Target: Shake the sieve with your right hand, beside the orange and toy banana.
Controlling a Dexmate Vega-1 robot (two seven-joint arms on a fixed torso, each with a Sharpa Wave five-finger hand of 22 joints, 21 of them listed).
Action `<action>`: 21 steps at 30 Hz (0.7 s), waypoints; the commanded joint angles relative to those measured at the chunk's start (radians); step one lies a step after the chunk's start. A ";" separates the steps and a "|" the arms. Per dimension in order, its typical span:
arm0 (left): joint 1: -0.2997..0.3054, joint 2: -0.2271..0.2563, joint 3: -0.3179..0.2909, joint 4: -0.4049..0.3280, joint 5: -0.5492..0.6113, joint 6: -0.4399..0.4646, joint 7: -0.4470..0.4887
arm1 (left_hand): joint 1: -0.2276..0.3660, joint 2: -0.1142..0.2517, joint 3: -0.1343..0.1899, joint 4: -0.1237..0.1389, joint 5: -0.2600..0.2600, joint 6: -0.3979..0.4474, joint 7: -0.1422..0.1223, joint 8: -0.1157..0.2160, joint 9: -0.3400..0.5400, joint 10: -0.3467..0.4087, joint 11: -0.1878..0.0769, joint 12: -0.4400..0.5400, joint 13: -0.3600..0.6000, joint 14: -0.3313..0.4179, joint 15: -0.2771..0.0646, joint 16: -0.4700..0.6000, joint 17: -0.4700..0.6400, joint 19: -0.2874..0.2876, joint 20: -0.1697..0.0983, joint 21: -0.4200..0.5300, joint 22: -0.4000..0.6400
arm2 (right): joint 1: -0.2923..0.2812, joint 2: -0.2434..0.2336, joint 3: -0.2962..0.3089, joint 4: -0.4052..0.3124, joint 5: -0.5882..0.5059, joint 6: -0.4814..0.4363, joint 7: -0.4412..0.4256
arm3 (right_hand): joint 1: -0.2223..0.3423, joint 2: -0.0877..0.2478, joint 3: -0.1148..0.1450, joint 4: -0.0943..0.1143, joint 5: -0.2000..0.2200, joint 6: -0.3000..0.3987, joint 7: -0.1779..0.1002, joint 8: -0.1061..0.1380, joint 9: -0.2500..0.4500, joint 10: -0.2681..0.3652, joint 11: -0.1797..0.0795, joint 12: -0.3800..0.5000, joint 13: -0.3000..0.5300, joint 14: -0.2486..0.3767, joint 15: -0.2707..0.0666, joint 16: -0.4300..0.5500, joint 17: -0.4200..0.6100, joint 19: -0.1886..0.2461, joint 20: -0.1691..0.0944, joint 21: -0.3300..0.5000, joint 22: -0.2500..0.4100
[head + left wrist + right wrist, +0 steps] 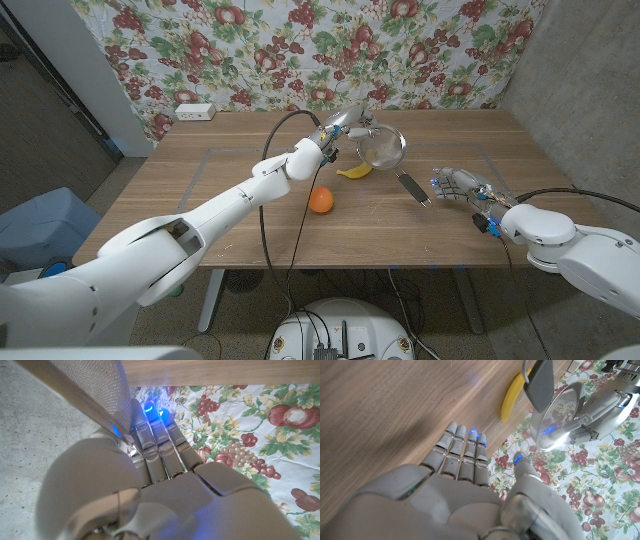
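Table (200,180), wooden, carries the orange and toy banana; a fruit-print cloth (300,50) hangs behind it.

Left hand (340,127), at the end of my long outstretched arm: it holds the sieve by the rim side. In the left wrist view its fingers (160,440) lie against the mesh and rim. I judge this a holding grip, not a shake.

Right hand (462,186): released, fingers straight and apart, grasping nothing. It waits just short of the sieve's handle tip, not touching it. The right wrist view shows the same, fingers (462,450) extended over bare wood with the dark handle ahead of them.

Sieve (382,150), metal mesh bowl with dark handle (413,187): bowel side lies at the left hand, handle runs toward the right hand. The bowl is lifted.

Orange (321,200): on the table, nearer me than the left hand, apart from the sieve.

Toy banana (354,172): just beside the sieve bowl, between the orange and the bowl.

Progress, by my reading: sieve is held up in the left hand. Still to do: right hand takes the handle, left lets go, then the shake itself.
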 commanded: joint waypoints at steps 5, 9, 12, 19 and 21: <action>-0.028 -0.021 0.013 0.060 -0.008 -0.038 0.010 | 0.082 0.070 -0.002 0.000 0.006 0.001 0.000 0.006 0.041 0.135 -0.140 0.007 0.008 0.003 -0.121 0.000 0.002 -0.007 -0.058 0.011 0.005 | 0.005 -0.020 0.019 0.028 0.064 0.036 0.102 | 0.007 -0.008 -0.004 -0.006 0.002 0.022 0.006 0.011 0.004 0.025 0.006 0.014 0.009 0.025 0.005 0.014 0.009 0.013 0.004 0.004 0.004; -0.029 -0.023 0.013 0.064 -0.009 -0.041 0.012 | 0.083 0.071 -0.003 0.001 0.006 0.002 0.001 0.007 0.040 0.135 -0.141 0.004 0.008 0.004 -0.121 -0.001 0.003 -0.009 -0.059 0.014 0.005 | 0.010 -0.030 0.022 0.035 0.084 0.033 0.126 | 0.014 -0.006 -0.003 -0.010 0.004 0.046 0.009 0.018 0.006 0.051 0.011 0.025 0.017 0.056 0.007 0.031 0.019 0.023 0.004 0.009 0.005; -0.030 -0.023 0.014 0.065 -0.008 -0.042 0.014 | 0.083 0.071 -0.004 0.001 0.006 0.002 0.002 0.007 0.039 0.135 -0.141 0.002 0.009 0.004 -0.121 -0.001 0.003 -0.010 -0.058 0.017 0.005 | 0.014 -0.041 0.023 0.041 0.098 0.033 0.149 | 0.017 -0.004 -0.004 -0.011 0.005 0.075 0.013 0.029 0.010 0.083 0.014 0.040 0.026 0.087 0.011 0.049 0.030 0.037 0.002 0.016 0.007; -0.028 -0.021 0.015 0.059 -0.008 -0.039 0.012 | 0.084 0.071 -0.006 0.001 0.006 0.000 0.001 0.009 0.041 0.135 -0.141 0.001 0.013 0.004 -0.121 -0.002 0.005 -0.012 -0.059 0.023 0.004 | 0.011 -0.049 0.029 0.060 0.120 0.059 0.196 | 0.019 -0.005 -0.007 -0.011 0.004 0.088 0.017 0.035 0.017 0.107 0.011 0.052 0.037 0.102 0.022 0.062 0.044 0.049 0.005 0.023 0.009; -0.027 -0.021 0.016 0.058 -0.007 -0.038 0.013 | 0.084 0.071 -0.006 0.001 0.007 0.000 0.001 0.009 0.040 0.135 -0.141 -0.001 0.012 0.004 -0.121 -0.003 0.005 -0.013 -0.059 0.024 0.004 | 0.010 -0.053 0.032 0.069 0.128 0.072 0.219 | 0.019 -0.006 -0.008 -0.011 0.004 0.091 0.018 0.037 0.019 0.106 0.010 0.052 0.039 0.106 0.024 0.065 0.048 0.049 0.005 0.023 0.009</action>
